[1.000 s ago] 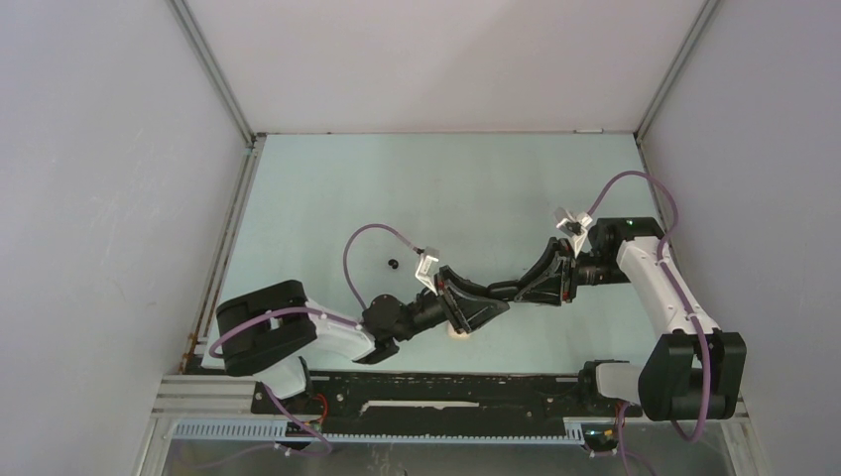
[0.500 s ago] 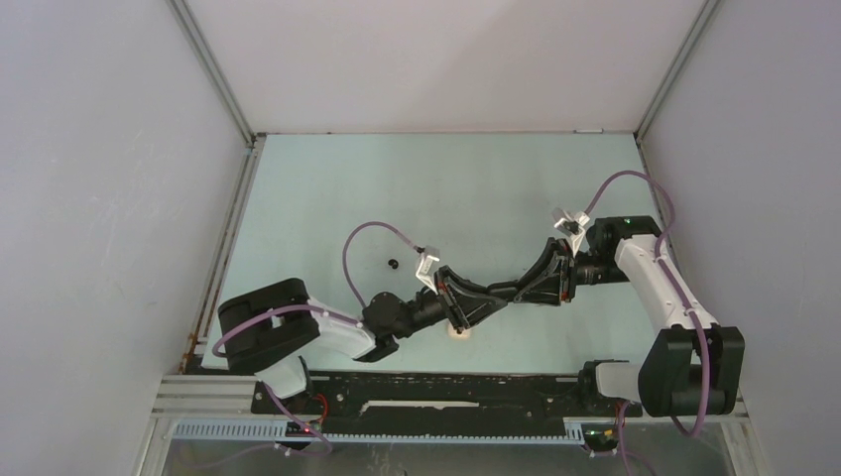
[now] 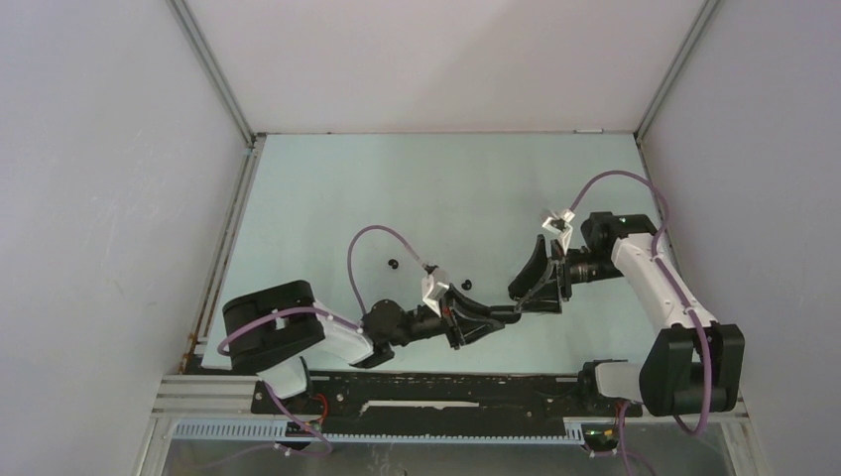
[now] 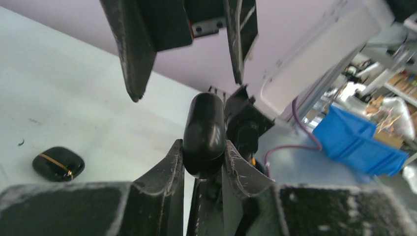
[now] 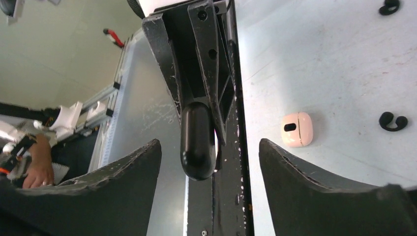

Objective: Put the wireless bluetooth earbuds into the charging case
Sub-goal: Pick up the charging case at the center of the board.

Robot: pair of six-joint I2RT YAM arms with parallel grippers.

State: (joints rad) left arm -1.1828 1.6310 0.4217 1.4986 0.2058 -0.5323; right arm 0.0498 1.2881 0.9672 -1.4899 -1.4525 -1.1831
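Lena: Since a second ago the left gripper [image 4: 204, 145] has swung lower and closed. The right gripper [image 5: 209, 143] has spread its jaws. The pinkish-cream rounded plastic case with a dark slot [image 5: 296, 129], which used to show under the left claw from overhead, is now hidden there.

Tom: What is the left one closed on?

Lena: A glossy black oval plastic case [image 4: 204, 120] — clamped by its lower end between the two fingers, and standing up past their tips. The right claw's jaws stand wide apart, one on each side of that case, touching nothing.

Tom: Count the cases.

Lena: Three. The black oval one is in the grip. The pinkish-cream one lies on the pale green table [image 3: 446, 178]. A black rounded-square case with a thin gold line [image 4: 58, 163] is also on the table.

Tom: And the buds?

Lena: The right wrist view shows two small black hook-shaped earbuds. One earbud [image 5: 392, 121] is near the cream case, and the other earbud [image 5: 391, 6] is farther off at the top edge. Both lie loose on the table, well apart from either claw. Overhead I can be sure of both earbuds — near the left arm's purple cable [image 3: 362, 243], apart from both grippers.
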